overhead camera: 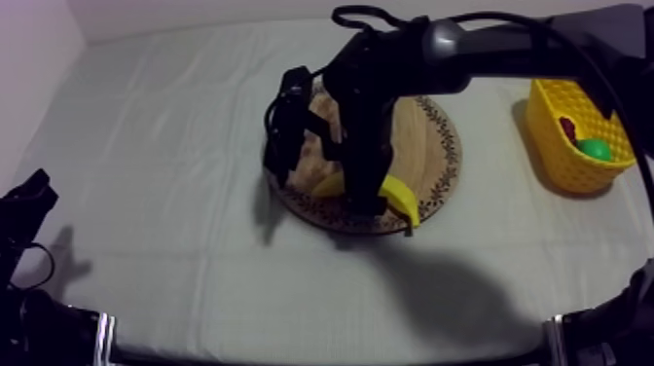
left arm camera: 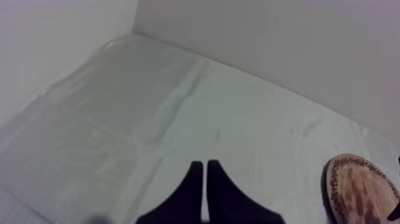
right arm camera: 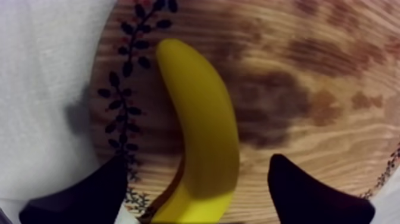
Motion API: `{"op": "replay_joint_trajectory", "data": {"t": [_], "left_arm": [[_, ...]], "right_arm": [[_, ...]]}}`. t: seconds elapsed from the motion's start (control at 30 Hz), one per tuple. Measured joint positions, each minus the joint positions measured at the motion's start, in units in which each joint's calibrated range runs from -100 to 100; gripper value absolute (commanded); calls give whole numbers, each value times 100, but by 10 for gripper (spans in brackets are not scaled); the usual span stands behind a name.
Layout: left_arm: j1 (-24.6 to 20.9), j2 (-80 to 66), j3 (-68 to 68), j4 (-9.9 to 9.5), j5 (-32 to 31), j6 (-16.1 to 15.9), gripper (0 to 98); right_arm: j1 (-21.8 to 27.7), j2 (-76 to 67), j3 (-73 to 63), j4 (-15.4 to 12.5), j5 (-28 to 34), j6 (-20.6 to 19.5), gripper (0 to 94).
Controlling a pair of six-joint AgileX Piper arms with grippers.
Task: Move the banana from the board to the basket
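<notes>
While the banana [right arm camera: 199, 119] lies on the wooden board [right arm camera: 309, 59], the right gripper [right arm camera: 196, 162] straddles it, jaws apart.

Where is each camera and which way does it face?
Top view: above table, slanting down on wooden board, yellow basket; left arm, right arm show.
Left wrist view: on left arm, facing across cloth; shut left hand shows.
Right wrist view: on right arm, facing down at banana; open right hand straddles it.
Shared: the board, in all three.
</notes>
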Motion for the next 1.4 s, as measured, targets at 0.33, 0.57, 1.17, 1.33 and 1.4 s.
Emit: {"op": "replay_joint_trajectory", "data": {"t": [0.33,0.57,1.17,1.33,1.4], "left_arm": [[0,0,0,0,0,0,1],[0,0,0,0,0,0,1],[0,0,0,0,0,0,1],[0,0,0,0,0,0,1],[0,0,0,0,0,0,1]], "right_arm": [[91,192,-243,-75,58,79,521],[116,248,-250,-81,66,115,383],[55,190,-73,-149,67,135,199],[77,-91,-136,-137,187,136,201],[98,-265,-171,-139,335,177,202]]}}
